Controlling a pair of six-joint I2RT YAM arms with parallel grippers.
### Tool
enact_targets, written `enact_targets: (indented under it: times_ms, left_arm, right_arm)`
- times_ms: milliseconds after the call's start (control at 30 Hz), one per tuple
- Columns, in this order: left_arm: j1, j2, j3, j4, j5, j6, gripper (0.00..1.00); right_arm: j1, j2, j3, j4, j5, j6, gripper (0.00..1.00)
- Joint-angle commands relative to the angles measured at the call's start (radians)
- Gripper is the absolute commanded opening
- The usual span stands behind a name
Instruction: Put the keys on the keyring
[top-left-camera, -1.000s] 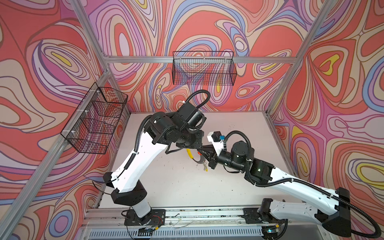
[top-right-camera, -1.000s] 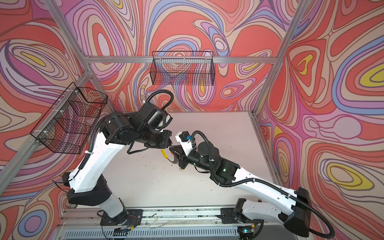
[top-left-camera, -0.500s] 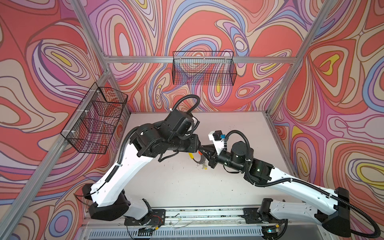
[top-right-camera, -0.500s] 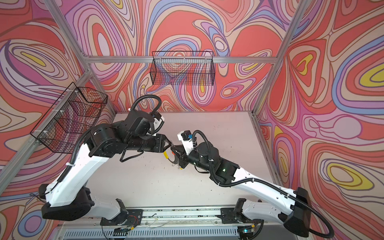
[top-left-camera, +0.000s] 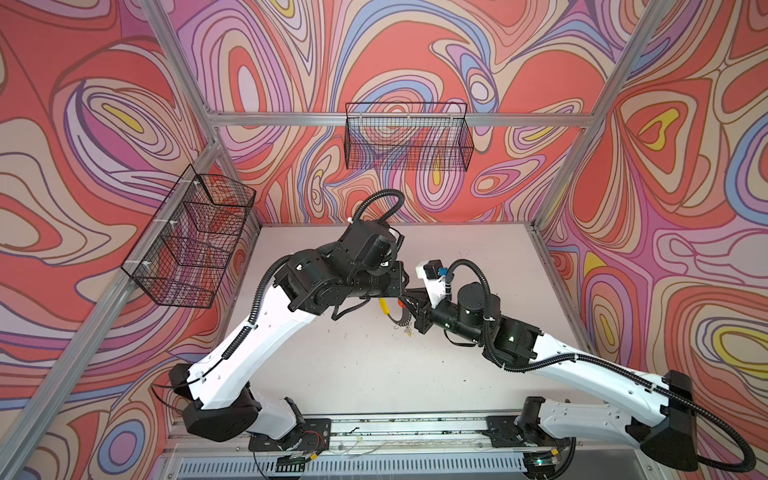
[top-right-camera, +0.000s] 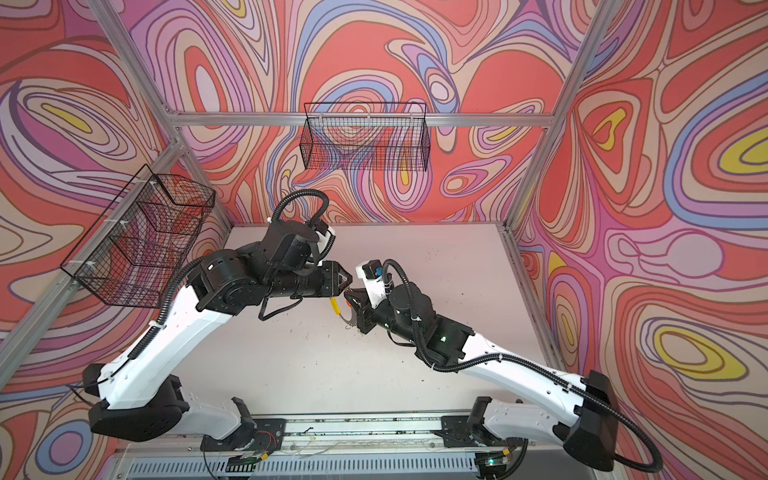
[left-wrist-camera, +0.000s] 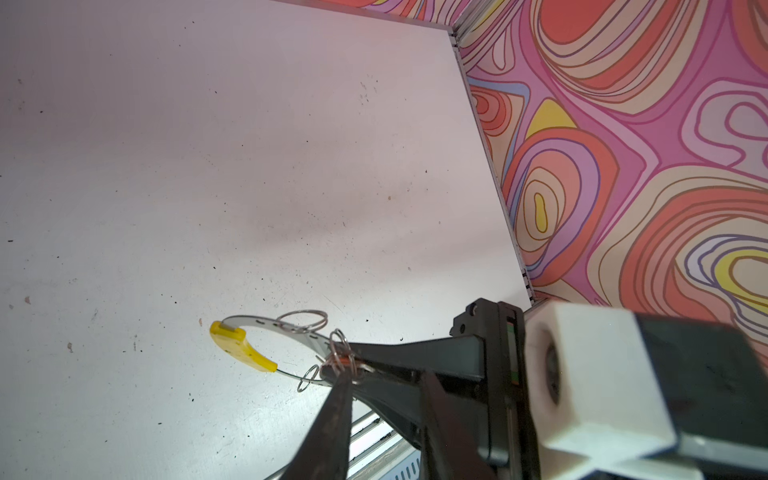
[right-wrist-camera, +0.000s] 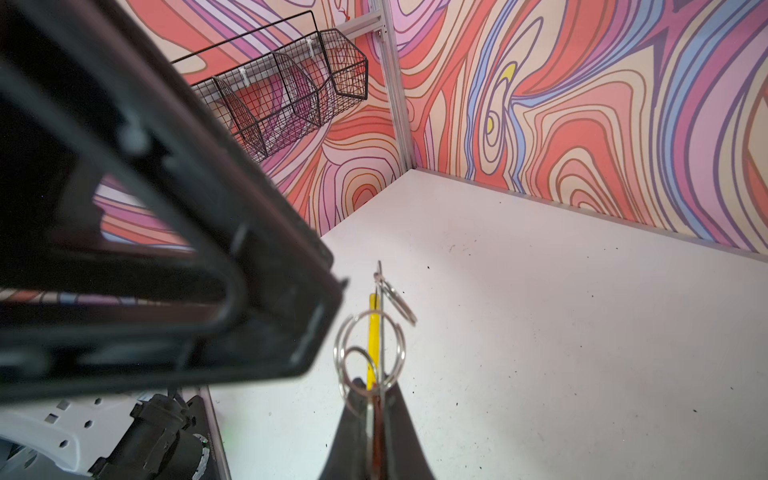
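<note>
- Where the left wall meets the aluminium frame, a black wire basket (top-left-camera: 191, 237) hangs, well apart from both arms.
- The left gripper (top-right-camera: 347, 284) points toward the middle of the table (top-right-camera: 291, 365). In the left wrist view its two dark fingers (left-wrist-camera: 332, 415) stand parted with nothing between them, and one tip is just beside the small rings.
- The keyring (left-wrist-camera: 266, 326) is between the two grippers, over the table's middle. It is a flat grey band with a yellow arc (left-wrist-camera: 241, 345) at its free end and thin wire split rings (left-wrist-camera: 302, 321) along its rim.
- The right gripper (right-wrist-camera: 374, 399) is clamped tight on the keyring's rim, and the right wrist view shows the ring edge-on. A red sliver (left-wrist-camera: 340, 360) shows at the pinch, too small to name.
- Whether a key hangs on the ring, I cannot tell.
</note>
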Motion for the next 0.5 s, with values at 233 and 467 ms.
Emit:
enact_targets:
  times_ms: [233, 467]
  left_arm:
    - [0.036, -0.022, -0.085, 0.03, 0.049, -0.081, 0.25]
    - [0.052, -0.035, -0.106, 0.077, 0.077, -0.085, 0.24]
  right_arm:
    - [-0.002, -0.031, -0.007, 0.032, 0.036, -0.014, 0.0]
    - [-0.003, -0.028, -0.01, 0.036, 0.027, -0.017, 0.0]
